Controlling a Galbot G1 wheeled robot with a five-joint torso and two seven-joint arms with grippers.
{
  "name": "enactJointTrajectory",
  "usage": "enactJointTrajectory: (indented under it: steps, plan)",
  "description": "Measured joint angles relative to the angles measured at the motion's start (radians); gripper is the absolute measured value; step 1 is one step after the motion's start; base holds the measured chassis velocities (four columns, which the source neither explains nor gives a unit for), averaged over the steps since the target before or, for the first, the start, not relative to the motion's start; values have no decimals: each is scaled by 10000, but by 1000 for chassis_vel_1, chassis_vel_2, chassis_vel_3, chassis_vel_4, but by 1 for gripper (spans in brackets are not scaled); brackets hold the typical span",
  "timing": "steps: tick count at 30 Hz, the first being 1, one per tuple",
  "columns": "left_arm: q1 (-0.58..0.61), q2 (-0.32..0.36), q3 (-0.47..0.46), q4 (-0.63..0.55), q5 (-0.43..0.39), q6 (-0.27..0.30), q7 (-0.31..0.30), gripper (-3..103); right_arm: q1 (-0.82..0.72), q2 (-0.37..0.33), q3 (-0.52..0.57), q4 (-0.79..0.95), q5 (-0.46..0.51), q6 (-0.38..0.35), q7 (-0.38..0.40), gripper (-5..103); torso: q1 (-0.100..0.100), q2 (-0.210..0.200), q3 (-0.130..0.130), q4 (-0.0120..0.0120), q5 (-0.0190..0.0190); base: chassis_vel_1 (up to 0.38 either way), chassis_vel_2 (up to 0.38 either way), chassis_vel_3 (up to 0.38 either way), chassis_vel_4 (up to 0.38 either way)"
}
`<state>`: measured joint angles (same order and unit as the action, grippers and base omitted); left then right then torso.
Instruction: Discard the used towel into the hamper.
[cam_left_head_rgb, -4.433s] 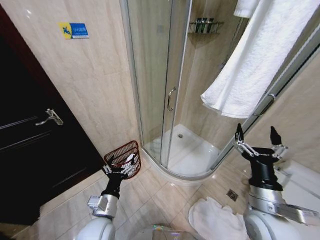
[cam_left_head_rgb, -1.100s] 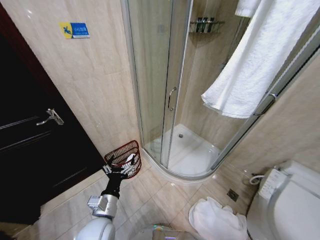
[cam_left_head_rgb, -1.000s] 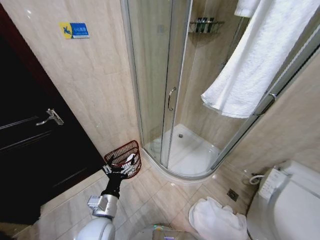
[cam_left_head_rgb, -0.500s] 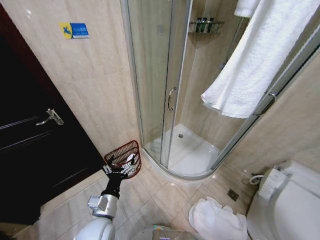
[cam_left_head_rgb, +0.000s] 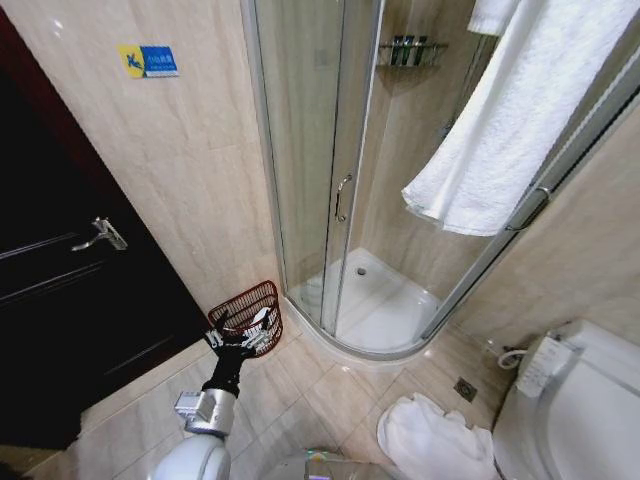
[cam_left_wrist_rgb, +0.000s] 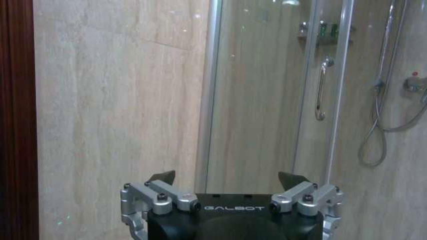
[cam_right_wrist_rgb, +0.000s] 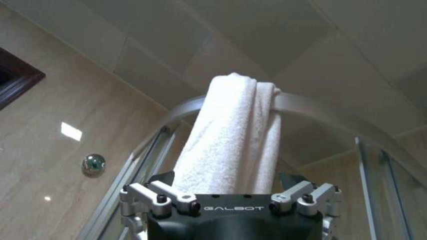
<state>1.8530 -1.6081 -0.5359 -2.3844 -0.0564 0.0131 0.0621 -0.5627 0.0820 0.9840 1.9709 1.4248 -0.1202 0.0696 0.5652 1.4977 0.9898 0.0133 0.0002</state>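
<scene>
One arm has moved: my right claw (cam_right_wrist_rgb: 227, 186), gaping wide, left the head view and now faces the hung towel (cam_right_wrist_rgb: 230, 135); left claw (cam_left_head_rgb: 240, 338) wide beside the hamper (cam_left_head_rgb: 246, 305).

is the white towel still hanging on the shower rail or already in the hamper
Hanging: the towel drapes over the shower rail, apart from the hamper on the floor.

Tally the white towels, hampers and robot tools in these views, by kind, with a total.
White towels: 2, one draped over the shower rail, one crumpled on the floor.
Hampers: 1, the hamper against the wall by the shower.
Tools: 2, the left tool open in front of the hamper, the right tool open just below the hanging towel.
Total: 5.
</scene>
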Motion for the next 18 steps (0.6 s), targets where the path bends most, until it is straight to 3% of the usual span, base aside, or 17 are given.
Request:
enactJointTrajectory:
  steps: [6,10,18]
  plan:
    - [0,1,-1,0,0,0,0,100,-217,395,71,138,-562,-6,131,100,0,0,0,-1,-5,0,0,0,0]
    - [0,1,0,0,0,0,0,100,-1247,1475,351,755,-1982,72,474,100,1,-1,1,0,4,0,0,0,0]
    - [0,0,0,0,0,0,0,100,-1236,2266,-231,892,-3595,341,639,100,1,-1,0,0,-6,0,0,0,0]
